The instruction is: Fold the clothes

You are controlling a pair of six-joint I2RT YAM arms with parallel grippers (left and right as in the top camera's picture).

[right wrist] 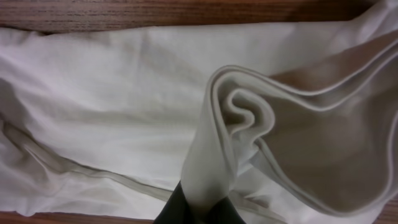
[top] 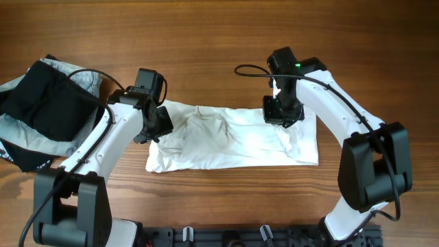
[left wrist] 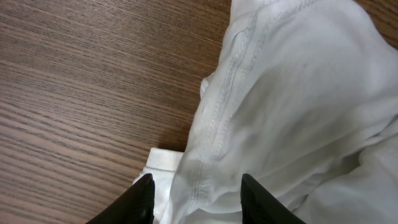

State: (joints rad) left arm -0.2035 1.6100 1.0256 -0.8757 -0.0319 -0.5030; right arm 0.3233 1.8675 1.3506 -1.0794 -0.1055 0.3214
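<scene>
From overhead, we have the white shirt stretched in a long, wrinkled band across the middle of the wooden table. The left gripper is at its left end and the right gripper is over its upper right part. Far left, well apart from the shirt, a black garment lies on a pale grey garment.

On the left wrist, we see the fingers standing apart astride a stitched hem, with fabric filling the gap. They are not pinching it.

On the right wrist, the jaws are clamped tight on a fold of the shirt, which curls up from the fingertips above the flat layer below.
</scene>
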